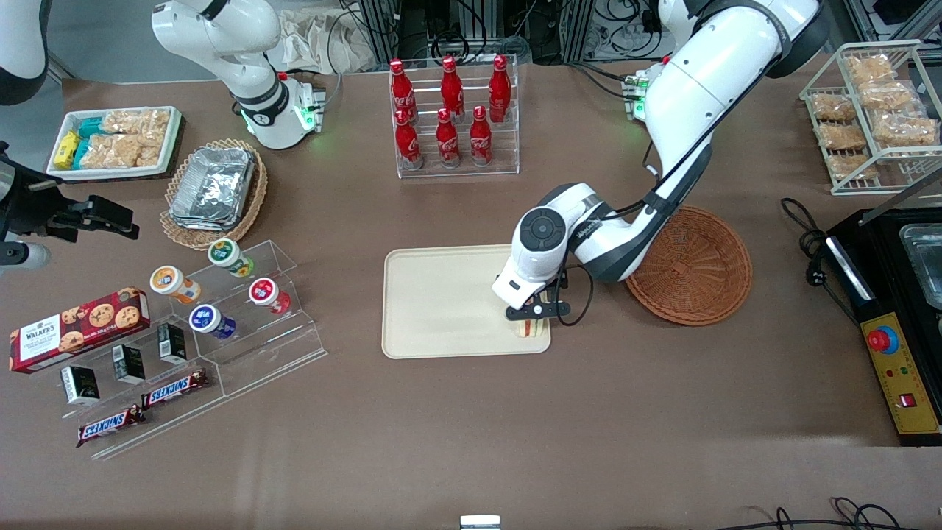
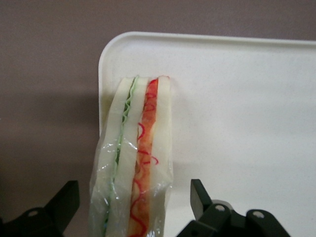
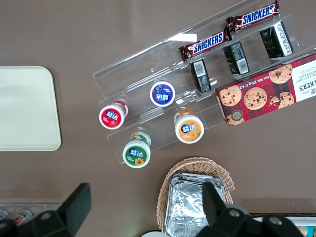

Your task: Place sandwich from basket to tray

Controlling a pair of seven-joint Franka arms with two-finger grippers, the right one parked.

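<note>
The sandwich, white bread with orange-red and green filling in clear wrap, stands on its edge on the beige tray, at the tray's corner nearest the front camera toward the working arm's end. It also shows in the left wrist view, on the tray. My left gripper hovers right over it, open. Its fingers straddle the sandwich with a gap on each side. The reddish-brown basket sits empty beside the tray, partly under my arm.
A rack of red cola bottles stands farther from the camera than the tray. Toward the parked arm's end are a tan basket of foil containers and a clear stand of cups and snack bars. A black machine sits at the working arm's end.
</note>
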